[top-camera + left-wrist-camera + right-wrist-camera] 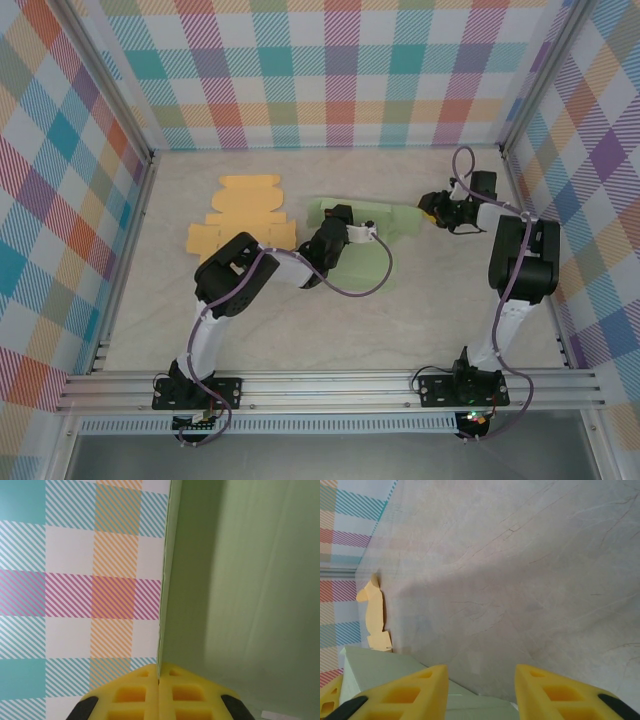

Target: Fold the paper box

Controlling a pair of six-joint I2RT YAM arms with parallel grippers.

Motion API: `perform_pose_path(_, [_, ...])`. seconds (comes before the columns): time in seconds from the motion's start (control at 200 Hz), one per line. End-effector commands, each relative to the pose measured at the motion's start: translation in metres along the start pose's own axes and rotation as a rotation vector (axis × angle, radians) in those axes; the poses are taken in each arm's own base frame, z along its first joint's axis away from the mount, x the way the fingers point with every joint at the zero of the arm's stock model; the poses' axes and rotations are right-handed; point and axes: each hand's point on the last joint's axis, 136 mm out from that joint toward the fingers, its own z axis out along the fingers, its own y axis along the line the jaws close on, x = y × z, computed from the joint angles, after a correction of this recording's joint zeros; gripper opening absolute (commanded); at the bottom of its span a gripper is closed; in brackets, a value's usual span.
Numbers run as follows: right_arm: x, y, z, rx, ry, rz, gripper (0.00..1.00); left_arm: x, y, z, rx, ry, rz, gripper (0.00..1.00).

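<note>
Box [400, 225], a pale green paper blank, lies mid-desk, mostly flat, with its far panel lifted on edge. My judgement is that it is light, thin and floppy: it should bend readily along its scored creases, crumple if squeezed hard, and slide on the smooth desk [300, 330] unless one side is pinned. The best holds look to be panel edges close to a crease, not the middle of a sheet.

The left jaws are closed tight on the edge of that lifted panel; in the left wrist view the sheet [240, 580] runs straight up from between the yellow pads. The right jaws stand partly apart at the box's right end, holding nothing, with green paper [385, 667] just below them; whether they touch it I cannot tell. An orange blank [240, 215] lies beside the box, to its left.
</note>
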Motion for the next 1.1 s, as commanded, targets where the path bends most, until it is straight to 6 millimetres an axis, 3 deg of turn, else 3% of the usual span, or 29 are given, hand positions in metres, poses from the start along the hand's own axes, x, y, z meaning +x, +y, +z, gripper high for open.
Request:
perform_pose_path(0.0, [0.012, 0.012, -0.004, -0.042, 0.02, -0.042, 0.4, -0.017, 0.011, 0.003, -0.053, -0.044, -0.022, 0.0])
perform_pose_path(0.505, [0.055, 0.027, 0.0, -0.05, 0.047, -0.144, 0.4, -0.012, 0.014, 0.013, -0.066, -0.054, -0.014, 0.0])
perform_pose_path(0.755, [0.074, 0.029, 0.004, -0.027, 0.063, -0.203, 0.4, -0.008, 0.006, 0.014, -0.053, -0.056, -0.001, 0.0])
perform_pose_path(1.095, [0.086, 0.04, 0.009, -0.014, 0.037, -0.301, 0.44, -0.007, 0.002, 0.012, -0.041, -0.062, 0.006, 0.0])
